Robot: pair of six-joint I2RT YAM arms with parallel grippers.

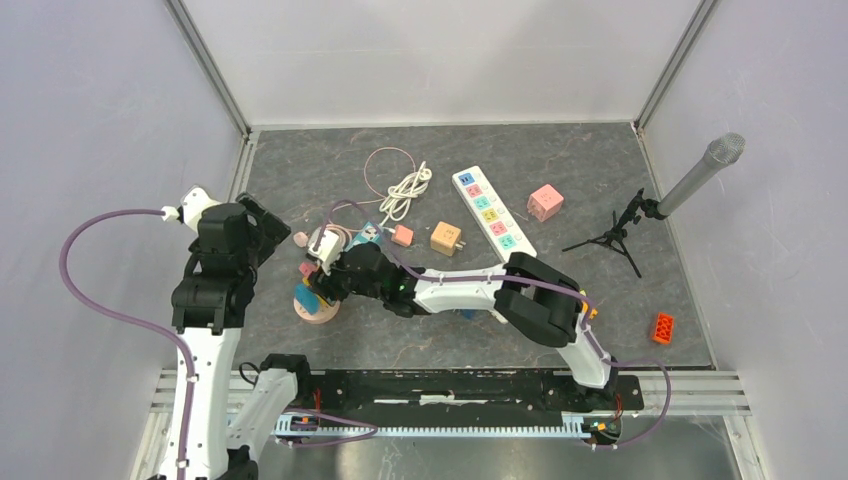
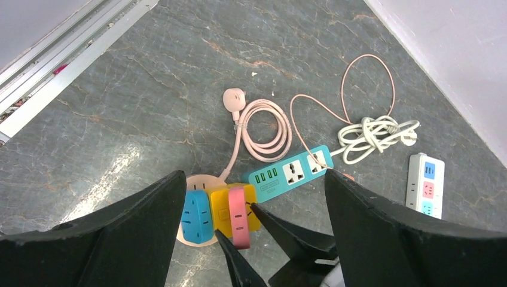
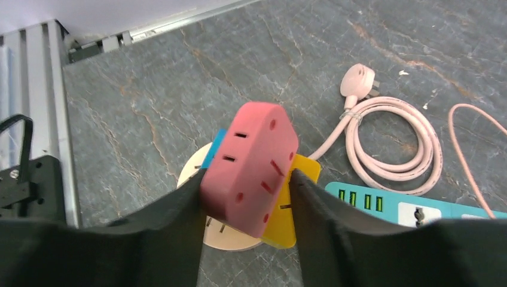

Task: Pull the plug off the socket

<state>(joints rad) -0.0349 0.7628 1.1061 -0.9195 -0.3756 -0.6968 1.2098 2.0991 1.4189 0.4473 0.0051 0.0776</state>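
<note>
A pink plug is stacked on a yellow adapter and a blue adapter, all on a round pale socket lying on the table. My right gripper is closing on the pink plug, one finger on each side. From the left wrist view, those fingers flank the pink plug. My left gripper hangs open above and to the left of the stack, holding nothing. In the top view the stack sits at the left, under the right gripper.
A teal power strip, a coiled pink cable and a white cable bundle lie just beyond the stack. Further right are a white power strip, an orange cube, a pink cube, a microphone stand and an orange brick.
</note>
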